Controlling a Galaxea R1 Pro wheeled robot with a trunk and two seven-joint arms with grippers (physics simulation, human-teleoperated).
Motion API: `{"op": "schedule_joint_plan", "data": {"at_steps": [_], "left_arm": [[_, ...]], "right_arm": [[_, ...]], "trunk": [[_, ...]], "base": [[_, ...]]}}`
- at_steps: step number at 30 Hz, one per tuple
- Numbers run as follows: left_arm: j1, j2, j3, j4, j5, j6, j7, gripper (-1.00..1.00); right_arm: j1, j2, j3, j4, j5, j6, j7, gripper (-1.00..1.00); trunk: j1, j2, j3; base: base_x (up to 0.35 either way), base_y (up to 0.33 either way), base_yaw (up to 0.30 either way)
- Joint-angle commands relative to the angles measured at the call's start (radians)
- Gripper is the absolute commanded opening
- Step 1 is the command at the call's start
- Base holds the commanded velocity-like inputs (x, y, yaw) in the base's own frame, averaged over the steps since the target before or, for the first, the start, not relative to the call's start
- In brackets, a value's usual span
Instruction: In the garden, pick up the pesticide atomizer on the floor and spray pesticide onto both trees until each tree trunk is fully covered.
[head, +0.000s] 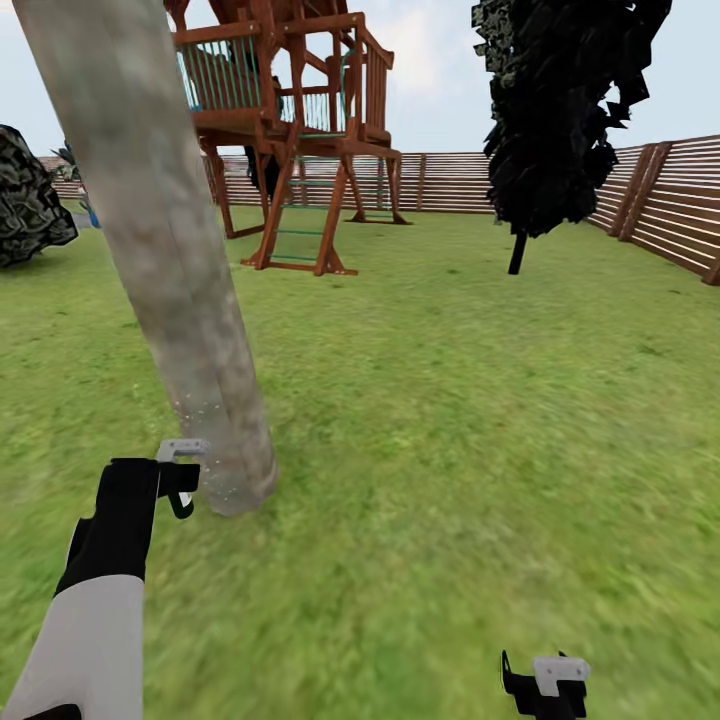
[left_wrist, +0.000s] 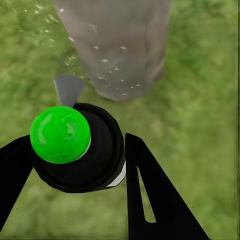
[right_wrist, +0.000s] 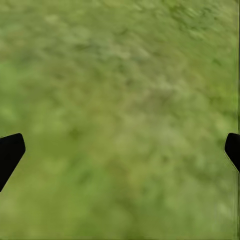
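A: Start at the left. What does the left gripper (left_wrist: 75, 165) have?

B: Its two black fingers (left_wrist: 150, 195) pinch the pesticide atomizer (left_wrist: 80, 150), a black round body with a bright green ball cap (left_wrist: 60, 134). From the head camera the left gripper (head: 180, 480) sits low, just beside the foot of the tree trunk (head: 160, 250).

A: Which way does the atomizer point?

B: Its long axis runs along the fingers, cap end towards the wrist camera. A grey spout (left_wrist: 67, 90) sticks out from the body towards the trunk's base (left_wrist: 117, 45).

A: Any spray?

B: Fine white specks of pesticide (left_wrist: 107, 62) dot the lower trunk and float over the grass beside it; the head view shows specks (head: 195, 410) near the foot too.

A: Labels or writing?

B: None I can read.

A: The trunk's axis?

B: A mottled grey column, leaning up and to the left in the head view, rooted in the floor (head: 450, 400).

A: Further right?

B: A wooden play tower (head: 290, 130), a dark conifer (head: 560, 110), a slatted fence (head: 660, 200).

A: And the right gripper (head: 545, 690)?

B: Low at the bottom right, its fingers (right_wrist: 10, 155) spread wide over bare grass, holding nothing.
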Motion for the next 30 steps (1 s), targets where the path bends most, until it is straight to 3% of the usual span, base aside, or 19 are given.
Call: {"op": "schedule_joint_plan", "data": {"at_steps": [1, 13, 21, 25, 30], "left_arm": [[0.0, 0.0, 0.0, 0.0, 0.0, 0.0, 0.0, -1.0], [0.012, 0.003, 0.003, 0.006, -0.001, 0.0, 0.003, -1.0], [0.018, 0.011, 0.003, 0.008, 0.0, -0.001, 0.003, -1.0], [0.06, 0.011, 0.003, 0.009, 0.001, -0.003, 0.019, -1.0], [0.065, 0.01, 0.003, 0.009, 0.002, -0.003, 0.026, -1.0]], "right_arm": [[0.0, 0.0, 0.0, 0.0, 0.0, 0.0, 0.0, 1.0], [0.0, 0.0, 0.0, 0.0, 0.0, 0.0, 0.0, 1.0], [0.0, 0.0, 0.0, 0.0, 0.0, 0.0, 0.0, 1.0], [0.0, 0.0, 0.0, 0.0, 0.0, 0.0, 0.0, 1.0], [0.0, 0.0, 0.0, 0.0, 0.0, 0.0, 0.0, 1.0]], "trunk": [[0.0, 0.0, 0.0], [0.0, 0.0, 0.0], [0.0, 0.0, 0.0], [0.0, 0.0, 0.0], [0.0, 0.0, 0.0]], "base": [[0.0, -0.276, 0.011], [0.0, -0.276, 0.007], [0.0, -0.275, 0.251], [0.068, -0.272, 0.259], [0.235, -0.192, 0.045]]}}
